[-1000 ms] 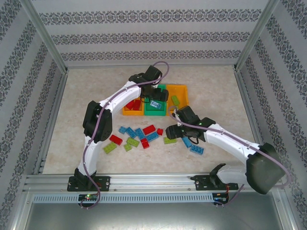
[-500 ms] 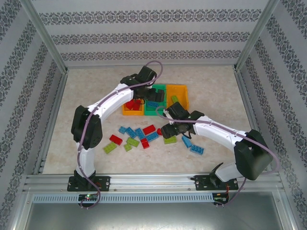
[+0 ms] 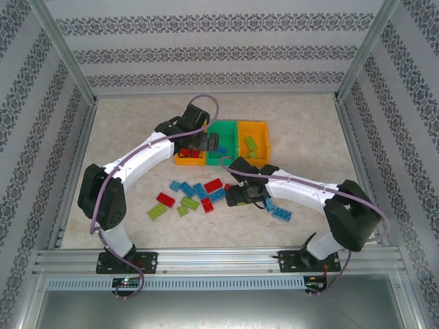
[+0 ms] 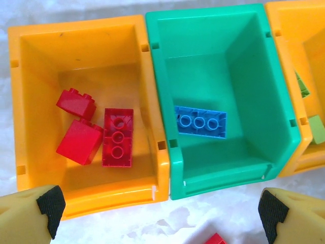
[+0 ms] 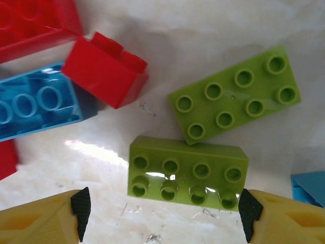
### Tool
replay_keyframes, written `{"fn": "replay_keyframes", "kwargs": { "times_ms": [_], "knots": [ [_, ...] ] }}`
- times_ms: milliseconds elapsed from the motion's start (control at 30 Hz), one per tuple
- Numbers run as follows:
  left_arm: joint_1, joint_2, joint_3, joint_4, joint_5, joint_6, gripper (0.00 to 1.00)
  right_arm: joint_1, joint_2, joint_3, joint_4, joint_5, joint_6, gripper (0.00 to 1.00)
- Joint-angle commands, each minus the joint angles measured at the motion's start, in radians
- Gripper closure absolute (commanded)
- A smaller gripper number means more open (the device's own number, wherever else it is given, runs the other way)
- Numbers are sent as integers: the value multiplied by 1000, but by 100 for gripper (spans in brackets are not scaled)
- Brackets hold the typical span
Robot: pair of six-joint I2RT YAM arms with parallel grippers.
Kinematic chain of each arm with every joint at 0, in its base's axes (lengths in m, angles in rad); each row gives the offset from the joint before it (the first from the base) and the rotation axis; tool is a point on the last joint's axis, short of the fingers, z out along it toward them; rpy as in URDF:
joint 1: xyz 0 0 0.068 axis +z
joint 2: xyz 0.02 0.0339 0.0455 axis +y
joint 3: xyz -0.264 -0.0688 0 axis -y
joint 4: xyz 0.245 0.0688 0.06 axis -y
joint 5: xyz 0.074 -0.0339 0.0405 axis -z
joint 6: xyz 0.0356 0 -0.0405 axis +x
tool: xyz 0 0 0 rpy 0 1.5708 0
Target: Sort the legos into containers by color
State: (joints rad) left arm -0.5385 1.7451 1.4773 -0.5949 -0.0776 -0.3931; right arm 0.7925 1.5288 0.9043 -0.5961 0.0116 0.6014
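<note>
My left claw (image 4: 157, 216) hangs spread and empty by the left orange bin (image 4: 76, 29), which holds red bricks (image 4: 118, 137), and the green bin (image 4: 203, 15), which holds one blue brick (image 4: 200, 122). My right claw (image 5: 165, 213), spread too, straddles a lime brick (image 5: 187, 173) on the tabletop (image 5: 167, 30). I'd centre on it, then descend without nudging its touching lime neighbour (image 5: 233, 94).

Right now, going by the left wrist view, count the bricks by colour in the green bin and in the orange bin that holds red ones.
Red bricks: 3, in the orange bin
Blue brick: 1, in the green bin
Total: 4
</note>
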Motion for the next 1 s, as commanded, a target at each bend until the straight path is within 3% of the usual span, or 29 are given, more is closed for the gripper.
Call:
{"fn": "replay_keyframes", "kwargs": {
  "times_ms": [0,333,533,700,833,967],
  "knots": [
    [13,-45,-26,38,-36,20,1,16,17,-3,-13,61,83,20],
    [19,-74,-72,36,-63,13,1,11,127,12,-5,57,74,21],
    [25,-109,-99,35,-88,17,1,14,166,11,13,56,80,36],
    [25,-131,-125,27,-106,18,1,19,96,28,-2,81,62,51],
    [27,-158,-165,11,-124,17,1,7,-7,56,-38,106,30,51],
    [28,-198,-226,5,-141,23,1,-102,-68,104,-23,45,-29,50]
  ]
}}
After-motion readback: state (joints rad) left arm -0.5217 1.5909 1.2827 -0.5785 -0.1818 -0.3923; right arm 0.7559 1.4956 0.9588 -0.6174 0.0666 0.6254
